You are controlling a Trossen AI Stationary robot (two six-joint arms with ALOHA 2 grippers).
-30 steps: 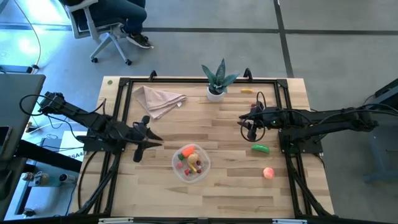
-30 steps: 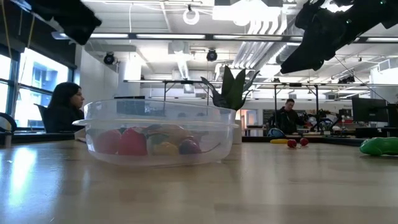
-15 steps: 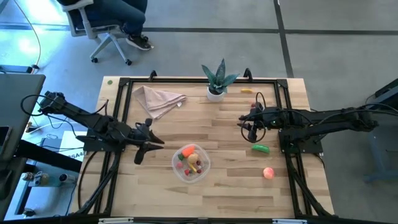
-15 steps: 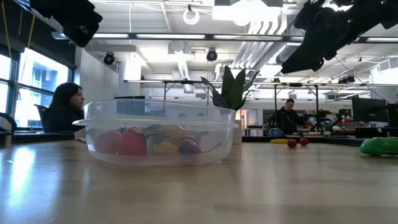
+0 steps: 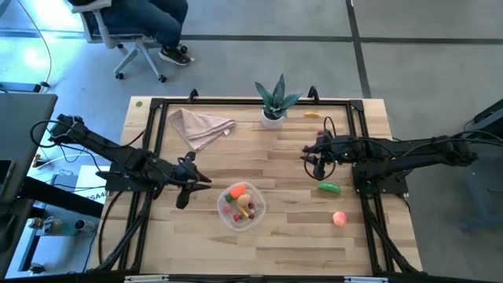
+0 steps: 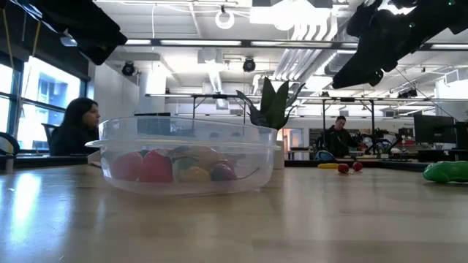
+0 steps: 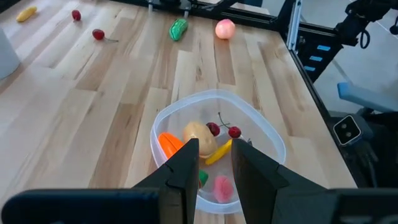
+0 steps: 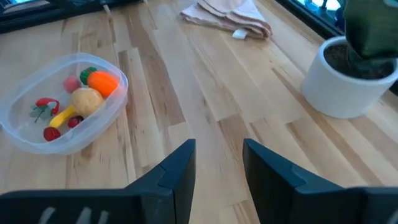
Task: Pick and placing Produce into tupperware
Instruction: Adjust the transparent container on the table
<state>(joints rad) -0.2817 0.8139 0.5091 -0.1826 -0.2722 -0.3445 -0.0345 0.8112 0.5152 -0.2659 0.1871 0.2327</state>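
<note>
The clear round tupperware (image 5: 241, 206) stands near the table's middle. It holds an orange carrot (image 7: 169, 143), a yellow banana (image 7: 219, 151), red pieces and other toy produce. Right of it, a green cucumber (image 5: 329, 187) and a pink peach (image 5: 339, 218) lie on the wood. Small red pieces (image 7: 97, 34) and another yellow banana (image 5: 312, 115) lie farther back. My left gripper (image 5: 196, 179) hovers just left of the tupperware, pointing at it, fingers close together and empty. My right gripper (image 5: 310, 159) hangs open above the table, beyond the cucumber, holding nothing.
A green spiky plant in a white pot (image 5: 273, 104) stands at the far edge. A beige napkin (image 5: 201, 126) lies at the far left. A black frame (image 5: 157, 110) runs along the table's sides. A person sits at a desk beyond the table (image 6: 77, 124).
My left gripper has moved a little toward the tupperware and slightly down, staying shut. My right gripper has kept still.
</note>
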